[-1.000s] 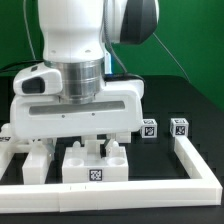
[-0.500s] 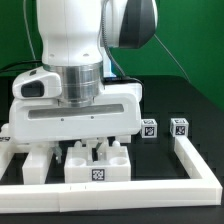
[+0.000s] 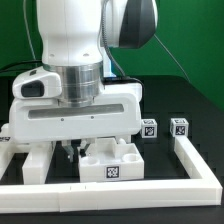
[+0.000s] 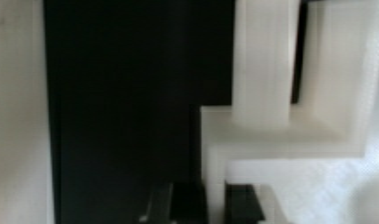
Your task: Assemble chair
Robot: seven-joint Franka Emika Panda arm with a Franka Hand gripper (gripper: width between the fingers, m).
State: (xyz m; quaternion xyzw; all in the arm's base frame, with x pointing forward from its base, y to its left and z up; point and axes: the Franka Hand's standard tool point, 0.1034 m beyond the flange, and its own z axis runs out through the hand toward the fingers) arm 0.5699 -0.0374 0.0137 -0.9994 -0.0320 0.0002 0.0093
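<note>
White plastic is making up nearly everything on the black table (image 3: 165,150). A long white L-shaped border rail (image 3: 150,188) is lying along the near edge and turning away up the exterior view's right, and every place below is being given from that rail. A white blocky plastic chair piece (image 3: 112,160), notched along its top and carrying a black-and-white square tag (image 3: 112,171) on its front face, is sitting inside the rail. It is lying just behind the middle of the long run and seemingly touching it. A small white cube-topped post (image 3: 148,128) bearing a tag is standing farther back from the long run. A second cube-topped post (image 3: 179,126) is standing beside it, closer to the rail's side run; the two are standing apart from each other and from the chair piece. A plain white block-shaped part (image 3: 36,162) is resting just behind the long run toward its end on the exterior view's left. The white arm's two-finger gripper (image 3: 70,152) is hanging low between that part and the chair piece, with its wide white hand body (image 3: 75,112) hiding much of the space behind. Its jaws are standing together; whether they are pinching any edge of the chair piece is not clear. In the wrist view the dark fingers (image 4: 168,205) are showing blurred, with black table on one side and the chair piece's white stepped wall (image 4: 284,150) on the other.
</note>
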